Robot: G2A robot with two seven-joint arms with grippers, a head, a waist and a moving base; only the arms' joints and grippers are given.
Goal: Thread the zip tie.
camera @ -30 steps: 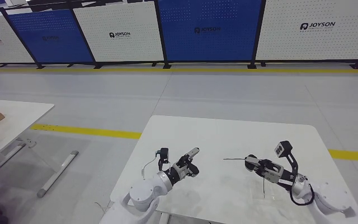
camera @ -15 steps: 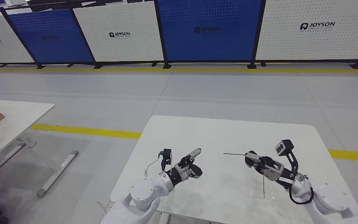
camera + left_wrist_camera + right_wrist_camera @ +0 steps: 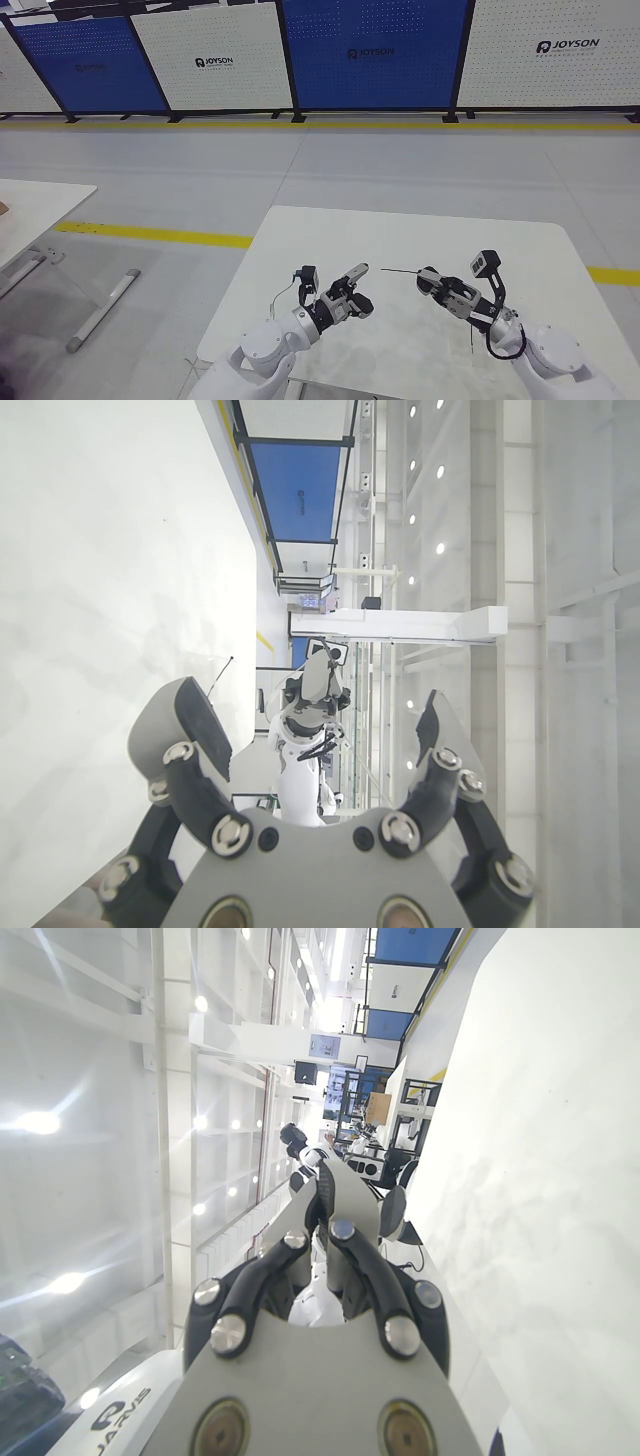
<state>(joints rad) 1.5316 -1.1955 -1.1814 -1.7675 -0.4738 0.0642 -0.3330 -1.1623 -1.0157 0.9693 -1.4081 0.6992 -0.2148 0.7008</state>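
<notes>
At mid-table, right tool (image 3: pixel 424 277) points zip tie (image 3: pixel 398 271) toward left tool (image 3: pixel 362 287).

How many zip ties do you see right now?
2. The held zip tie sticks out of the right gripper; the loose zip tie lies on the table beside the right arm.

White table (image 3: pixel 400 228) with rounded corners, foreground. Grey floor (image 3: pixel 300 165) beyond it, crossed by a yellow line (image 3: pixel 150 234). Second white table (image 3: pixel 35 205) at the left edge, well apart. Blue panels (image 3: pixel 375 80) and white panels (image 3: pixel 215 85) alternate along the far side.
</notes>
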